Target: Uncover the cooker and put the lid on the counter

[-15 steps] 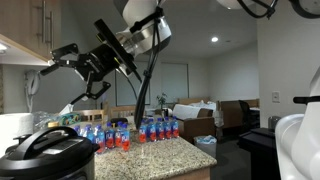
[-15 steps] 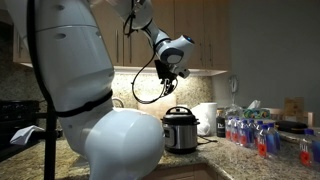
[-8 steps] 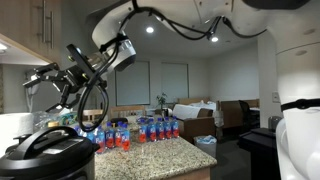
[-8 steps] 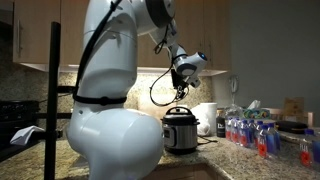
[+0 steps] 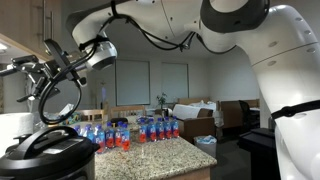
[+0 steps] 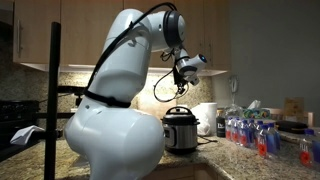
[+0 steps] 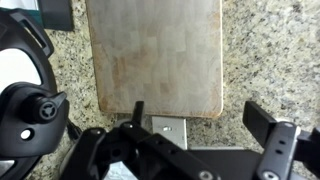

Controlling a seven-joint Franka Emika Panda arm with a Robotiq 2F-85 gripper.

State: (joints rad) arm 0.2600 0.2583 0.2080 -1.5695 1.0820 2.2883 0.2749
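The cooker point(image 6: 180, 133) stands on the counter point(image 6: 232, 156) with its steel body and black band showing. The black lid point(image 5: 45, 152) sits on it with its arched handle up; the lid also shows in an exterior view point(image 6: 180, 112). My gripper point(image 5: 18, 68) hangs well above the cooker, apart from the lid, and shows in both exterior views point(image 6: 189, 72). In the wrist view the gripper point(image 7: 200, 112) is open and empty, with the fingers point(image 7: 264, 120) wide apart. It faces a granite backsplash.
A wooden cutting board point(image 7: 155, 55) lies on the counter. Several red-and-blue bottles point(image 5: 140, 130) crowd the counter point(image 5: 172, 153) beside the cooker. A roll of paper towels point(image 6: 207, 116) stands next to the cooker. Cabinets hang overhead.
The arm has swung across and the gripper has moved sideways, still above the cooker. The jaws stay open. The lid has not moved.
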